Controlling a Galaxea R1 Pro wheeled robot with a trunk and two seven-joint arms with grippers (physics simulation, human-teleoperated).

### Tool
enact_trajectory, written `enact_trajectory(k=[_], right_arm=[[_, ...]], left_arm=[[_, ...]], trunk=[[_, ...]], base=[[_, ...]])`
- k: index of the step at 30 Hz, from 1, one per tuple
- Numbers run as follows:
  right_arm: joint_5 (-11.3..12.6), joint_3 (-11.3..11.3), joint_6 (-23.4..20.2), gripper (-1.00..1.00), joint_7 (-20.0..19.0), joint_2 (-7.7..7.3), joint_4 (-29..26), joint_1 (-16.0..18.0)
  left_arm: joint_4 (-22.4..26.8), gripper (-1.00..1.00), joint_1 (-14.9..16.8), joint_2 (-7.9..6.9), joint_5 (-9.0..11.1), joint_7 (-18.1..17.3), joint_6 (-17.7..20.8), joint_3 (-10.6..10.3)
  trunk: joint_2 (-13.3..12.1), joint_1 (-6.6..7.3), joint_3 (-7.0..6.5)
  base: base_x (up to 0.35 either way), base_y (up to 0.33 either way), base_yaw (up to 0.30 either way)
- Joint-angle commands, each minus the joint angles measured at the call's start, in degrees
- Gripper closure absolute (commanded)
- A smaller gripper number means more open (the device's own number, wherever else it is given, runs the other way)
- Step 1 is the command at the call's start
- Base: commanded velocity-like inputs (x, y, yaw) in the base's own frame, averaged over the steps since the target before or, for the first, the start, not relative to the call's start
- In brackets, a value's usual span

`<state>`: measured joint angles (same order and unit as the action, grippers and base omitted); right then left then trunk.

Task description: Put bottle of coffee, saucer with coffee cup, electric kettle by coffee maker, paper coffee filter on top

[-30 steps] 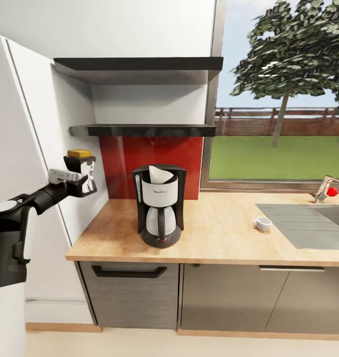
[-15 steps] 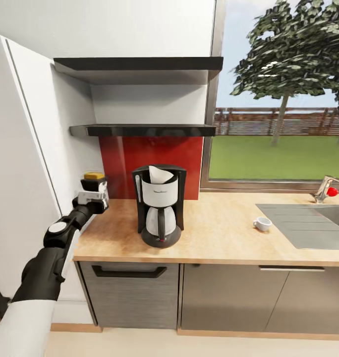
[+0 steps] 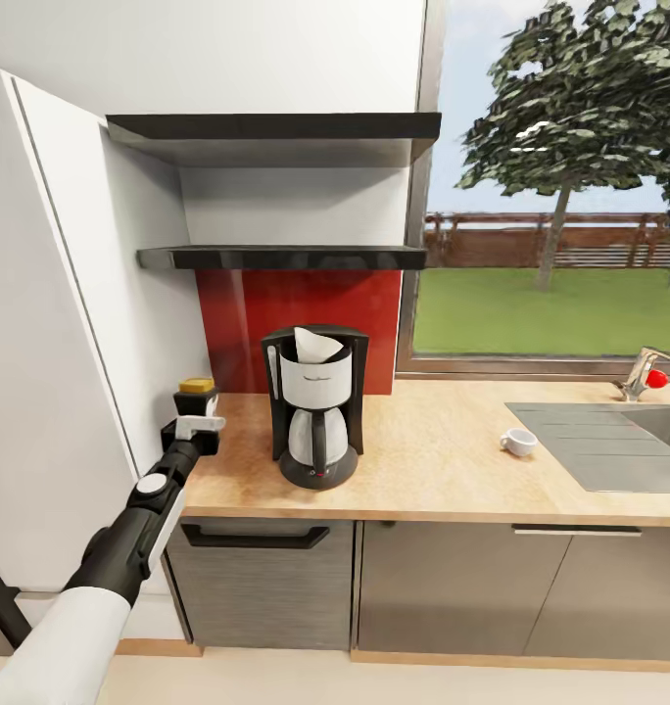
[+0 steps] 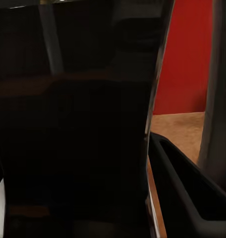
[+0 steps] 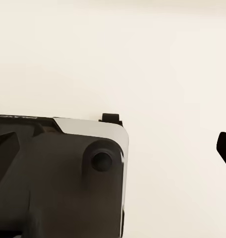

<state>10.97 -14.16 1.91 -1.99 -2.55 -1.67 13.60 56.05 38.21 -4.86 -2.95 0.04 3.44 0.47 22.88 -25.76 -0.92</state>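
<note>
Setting: wooden bench [image 3: 443, 460] along a kitchen wall, with grey cabinet fronts below and a window beyond it showing lawn, fence and two trees.
Left arm: one arm reaches from the lower left of the head view up to the bench's left end.
Left claw [image 3: 195, 423]: closed around the bottle of coffee [image 3: 196, 397], holding it upright just over the bench's left end, close to the white side panel.
Bottle of coffee: one, dark body with a yellow cap; it stands left of the coffee maker, near it but apart. Whether its base touches the wood cannot be told. In the left wrist view its dark body [image 4: 73, 148] sits close against the lens, with one black finger [image 4: 187, 193] beside it and the red panel behind.
Right claw: the right wrist view shows dark claw housing against a pale floor; whether the jaws are open or closed cannot be told.
Coffee maker [image 3: 315, 406]: one, black and white, standing on the bench in front of the red backsplash [image 3: 301, 313].
Paper coffee filter [image 3: 315, 344]: one, white, sitting in the top of the coffee maker.
Coffee cup [image 3: 518, 442]: one, white, on the bench well to the right of the coffee maker, just beside the sink.
Sink [image 3: 609, 441]: one grey basin with drainboard at the right end, one tap with a red knob [image 3: 655, 377].
Shelves: two dark shelves [image 3: 281, 257] on the wall above the coffee maker.
</note>
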Motion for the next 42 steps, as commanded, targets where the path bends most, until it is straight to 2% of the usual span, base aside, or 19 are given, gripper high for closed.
enact_trajectory(k=[1, 6, 12, 20, 26, 29, 32, 36, 42], right_arm=[[0.64, -0.43, 0.2, -1.0, -0.21, -0.01, 0.04, 0.02], [0.69, -0.43, 0.2, -1.0, -0.24, 0.0, 0.01, 0.02], [0.85, -0.36, 0.2, -1.0, -0.29, -0.02, 0.0, 0.02], [0.89, -0.34, 0.2, -1.0, -0.3, -0.25, 0.0, 0.02], [0.89, -0.39, 0.17, -1.0, -0.3, 0.01, 0.0, 0.02], [0.89, -0.38, 0.14, -1.0, -0.3, 0.04, 0.0, 0.02], [0.89, -0.35, 0.17, -1.0, -0.3, -0.03, 0.0, 0.02], [0.86, -0.38, 0.13, -1.0, -0.24, -0.08, 0.0, 0.02], [0.65, -0.43, 0.2, -1.0, -0.29, 0.02, 0.0, 0.02]], left_arm=[[0.02, 1.0, 0.01, 0.03, -0.4, -0.09, 0.14, 0.0], [-0.23, 1.0, -0.35, 0.25, -0.79, -0.19, -3.14, -0.04], [-0.34, 1.0, -0.65, 0.32, -0.37, -0.79, -3.53, -0.05], [-1.09, 1.0, -1.12, 0.32, -0.32, -1.02, -3.7, -0.12], [-2.81, 1.0, -1.61, -0.24, -0.55, -1.28, -4.21, -0.25], [-4.5, 1.0, -1.64, -0.62, -0.32, -7.02, -7.55, 0.09], [-5.96, 1.0, -1.65, -0.74, -0.36, -12.16, -8.74, 0.84], [-7.63, 1.0, -1.65, -0.76, -0.26, -14.35, -9.16, 1.78], [-9.82, 1.0, -1.65, -0.68, -0.23, -14.9, -9.3, 1.99]], trunk=[[0.04, -0.02, 0.02], [0.04, -0.02, 0.02], [0.04, -0.02, 0.02], [0.04, -0.02, 0.02], [0.04, -0.02, 0.02], [0.04, -0.02, 0.02], [0.04, -0.02, 0.02], [0.04, -0.02, 0.02], [0.04, -0.02, 0.02]], base=[[0.0, 0.0, 0.0], [0.0, 0.0, 0.0], [0.022, 0.0, 0.0], [0.268, 0.113, -0.091], [0.199, 0.145, -0.121], [0.022, 0.014, -0.008], [0.006, 0.004, -0.002], [0.001, 0.001, 0.0], [0.0, 0.0, 0.0]])
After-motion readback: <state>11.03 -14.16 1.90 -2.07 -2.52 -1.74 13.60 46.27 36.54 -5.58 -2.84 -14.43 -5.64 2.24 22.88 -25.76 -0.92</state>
